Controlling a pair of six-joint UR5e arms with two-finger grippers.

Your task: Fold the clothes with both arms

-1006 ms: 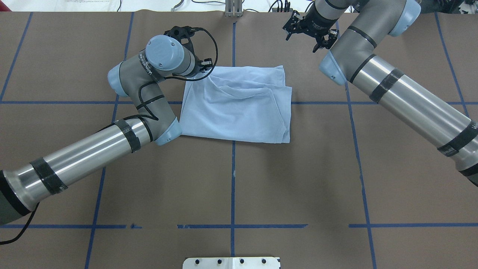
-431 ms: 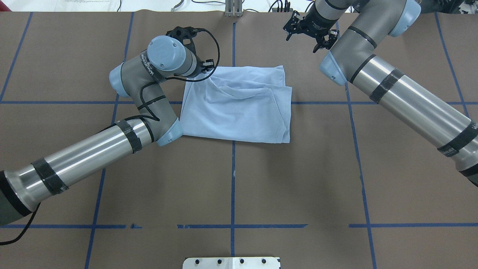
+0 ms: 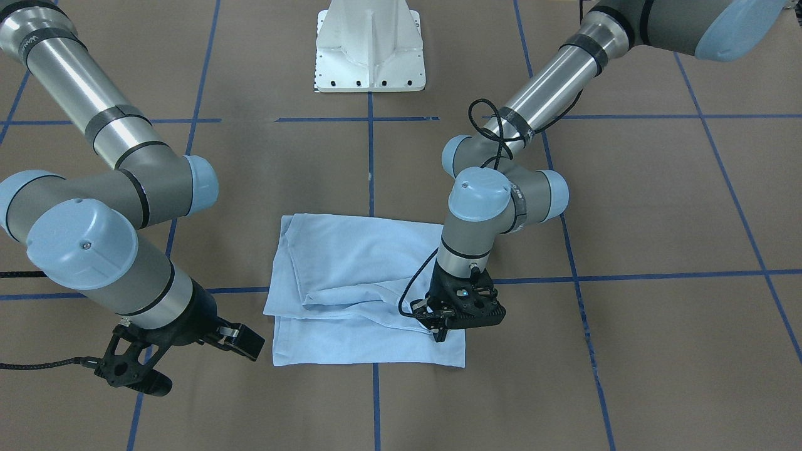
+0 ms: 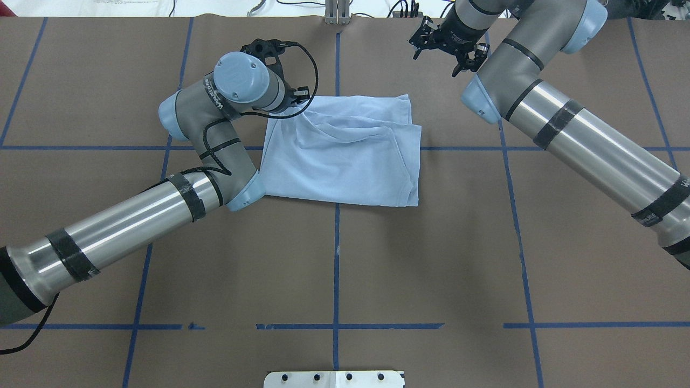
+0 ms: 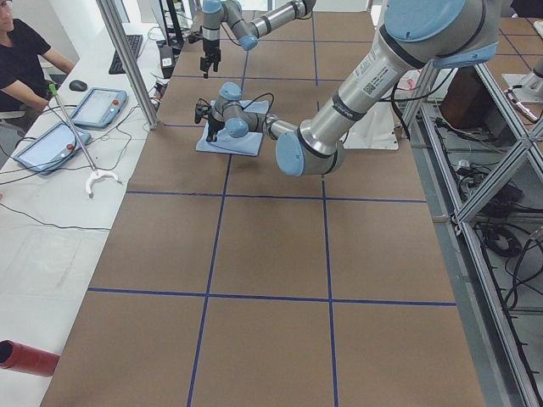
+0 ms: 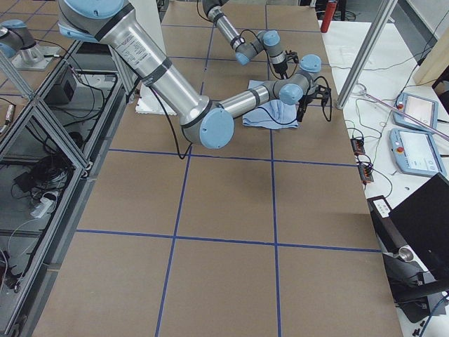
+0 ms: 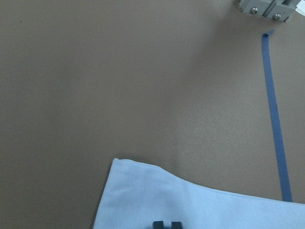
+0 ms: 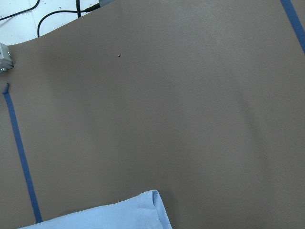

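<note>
the folded light blue t-shirt (image 4: 345, 161) lies flat on the brown worktop (image 4: 431, 258), just above centre of the overhead frame. the left end effector (image 3: 440, 334) is closed, pinching the cloth near its upper-left corner. the right end effector (image 4: 443, 47) hangs open at upper right, clear of the cloth.
</note>
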